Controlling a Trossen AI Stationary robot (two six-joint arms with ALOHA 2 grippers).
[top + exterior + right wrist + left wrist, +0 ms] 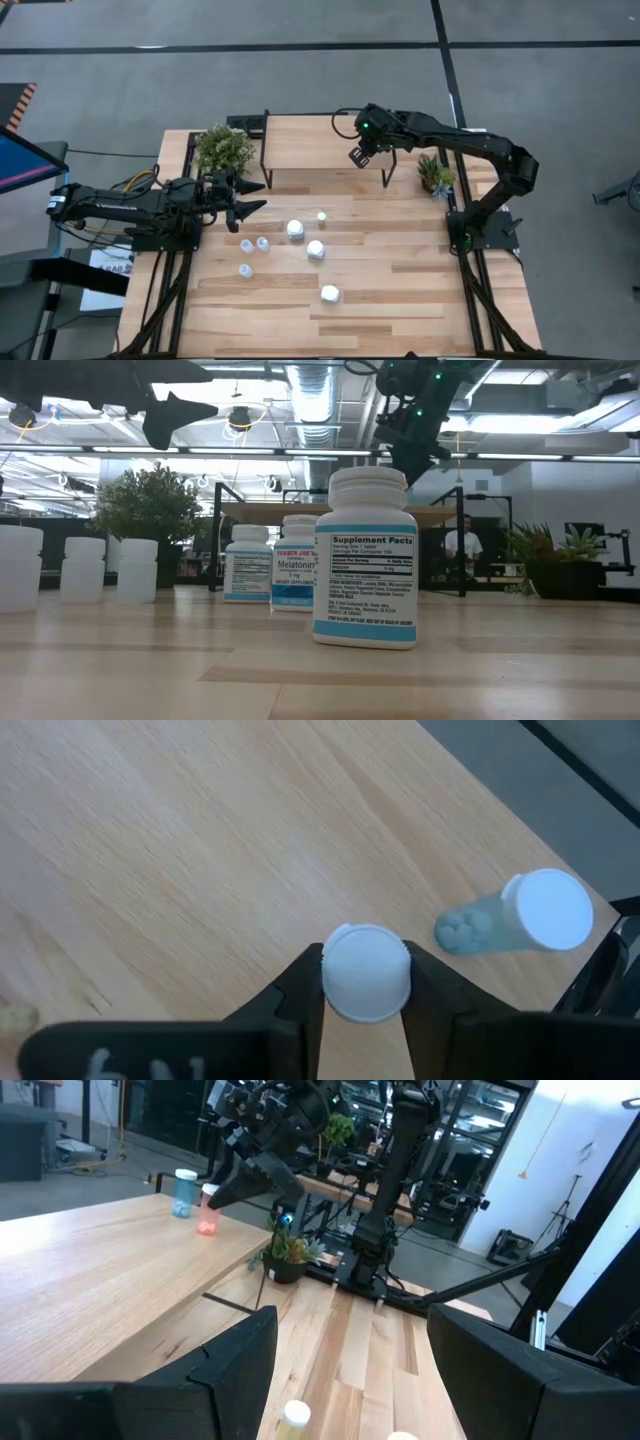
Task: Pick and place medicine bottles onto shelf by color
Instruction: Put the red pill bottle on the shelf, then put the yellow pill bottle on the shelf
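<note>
Three chunky white bottles (315,249) stand upright in a loose line on the plank table (420,300). The nearest one to the front edge is well apart from the other two, and its printed label reads "Supplement Facts". Just left of that line stand three pale translucent bottles (246,245), two side by side and one a little nearer the front. One tiny capped bottle (321,216) stands alone beyond the white ones, close to the shelf.

Farther left, the left gripper (258,196) hovers above the table beside the pale bottles. Its fingers are spread wide with nothing between them, and none of the bottles touches them.

At the back of the table lies the shelf (310,140), a light-wood board on a thin black frame. The right gripper (360,155) is over its right end. In the right wrist view a small white-capped bottle (367,975) sits squarely between the two fingers (300,990), which stand narrow and press the cap from both sides. Just beside it on the shelf, not touching the fingers, is a blue translucent bottle (480,930) with a white cap. Pale round tablets show through its wall. What the other bottles hold cannot be seen.
</note>
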